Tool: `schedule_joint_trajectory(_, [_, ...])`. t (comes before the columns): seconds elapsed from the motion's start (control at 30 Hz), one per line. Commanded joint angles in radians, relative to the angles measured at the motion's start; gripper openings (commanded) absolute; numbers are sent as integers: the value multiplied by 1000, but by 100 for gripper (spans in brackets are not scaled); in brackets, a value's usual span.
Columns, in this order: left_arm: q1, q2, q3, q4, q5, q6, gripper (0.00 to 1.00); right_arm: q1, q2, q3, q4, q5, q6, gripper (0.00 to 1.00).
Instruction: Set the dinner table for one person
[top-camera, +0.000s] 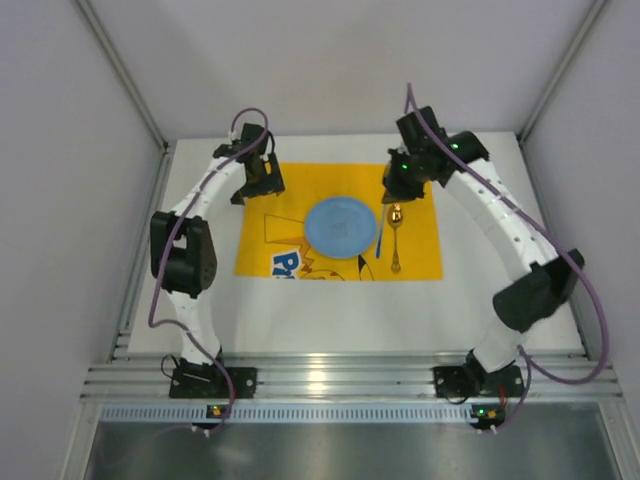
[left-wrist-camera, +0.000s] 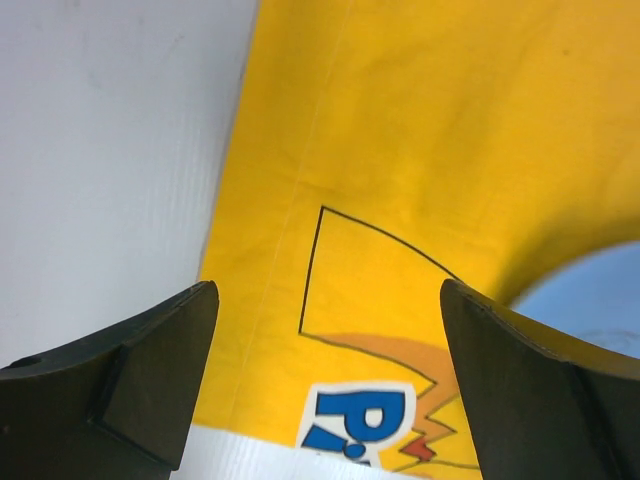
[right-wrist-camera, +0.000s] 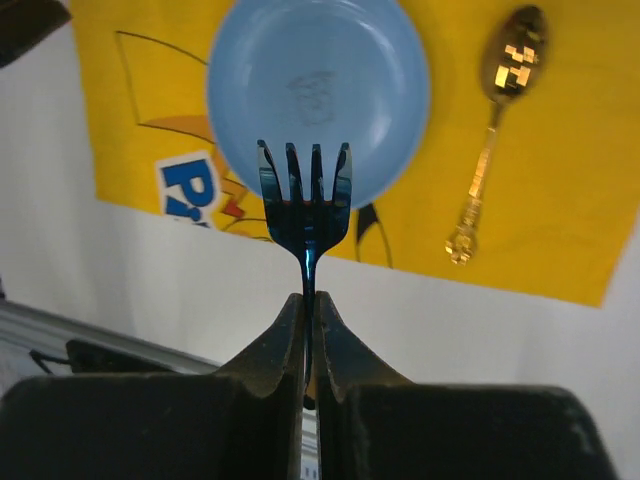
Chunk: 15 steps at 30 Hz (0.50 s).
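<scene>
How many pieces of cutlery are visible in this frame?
2. A dark blue metal fork is clamped in the right gripper; a gold metal spoon lies on the yellow printed cloth mat, right of the round light-blue plate. The arms could hide others.

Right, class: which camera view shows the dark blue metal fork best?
The right wrist view: the dark blue metal fork fills the centre, four tines clear, its handle clamped in the right gripper. The top external view shows it only as a thin blue sliver beside the round blue plate. The left wrist view misses it.
</scene>
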Motion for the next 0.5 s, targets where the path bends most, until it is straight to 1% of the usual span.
schedule_joint_trajectory(0.0, [-1,-178,-77,-36,-25,-30,98,140,182,211,55,-104,42,0])
schedule_joint_trajectory(0.03, [-1,-232,-106,-48,-31,-36,98,163,234,339,58,-131,45,0])
schedule_joint_trajectory(0.07, [-1,-261,-141,-51,-34,-48,98,183,342,401,59,-148,45,0])
schedule_joint_trajectory(0.1, [-1,-293,-216,-52,-31,-56,98,216,397,464,61,-167,47,0])
schedule_joint_trajectory(0.13, [-1,-366,-255,-49,-27,-67,98,229,493,565,68,-209,57,0])
schedule_joint_trajectory(0.17, [-1,-405,-331,-51,-12,-87,98,239,535,599,82,-234,86,0])
schedule_joint_trajectory(0.2, [-1,-484,-368,-51,5,-96,98,254,569,630,104,-260,102,0])
schedule_joint_trajectory(0.27, [-1,-563,-465,-68,27,-119,98,263,638,626,189,-314,152,0])
schedule_joint_trajectory(0.3, [-1,-633,-491,-77,36,-127,98,274,658,626,220,-326,160,0])
schedule_joint_trajectory(0.33, [-1,-669,-517,-86,44,-131,98,280,693,627,266,-337,166,0])
schedule_joint_trajectory(0.37, [-1,-700,-563,-108,53,-133,98,285,712,629,285,-340,177,0])
schedule_joint_trajectory(0.47, [-1,-816,-635,-157,59,-131,98,294,776,629,343,-337,214,0])
